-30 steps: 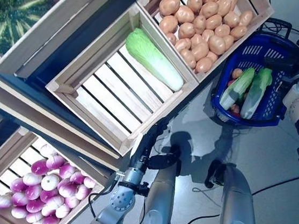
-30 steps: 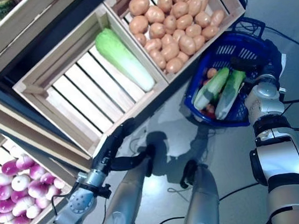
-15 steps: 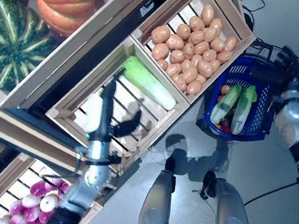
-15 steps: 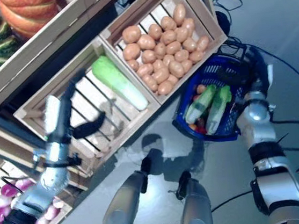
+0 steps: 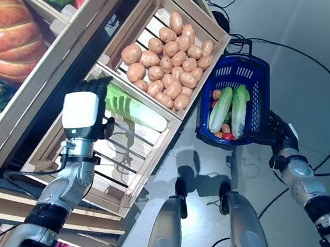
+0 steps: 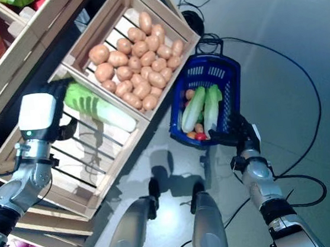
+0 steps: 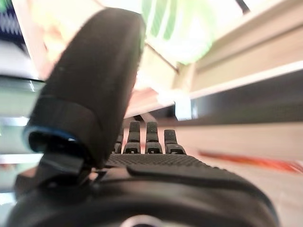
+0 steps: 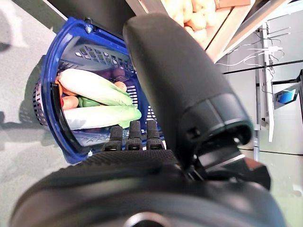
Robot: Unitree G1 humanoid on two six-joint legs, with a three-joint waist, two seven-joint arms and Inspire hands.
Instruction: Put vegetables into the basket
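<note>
**A:** Where is your cabbage? I mean the long green one.

**B:** The cabbage (image 5: 132, 107) lies in the slatted crate (image 5: 80, 163), its long axis running from the leafy end at the crate's far corner down along the wall shared with the potato crate (image 5: 167, 16). Your left hand (image 5: 92, 90) is right at that leafy end, fingers stretched out straight toward it, nothing clasped.

**A:** And the basket?

**B:** The blue basket (image 5: 248, 69) stands on the floor beside your open right hand (image 5: 276, 134), beyond the potatoes, already carrying two cabbages (image 5: 230, 109). I can't tell whether those fingers touch the rim. So you'd grasp rightward, then carry across the potatoes.
</note>
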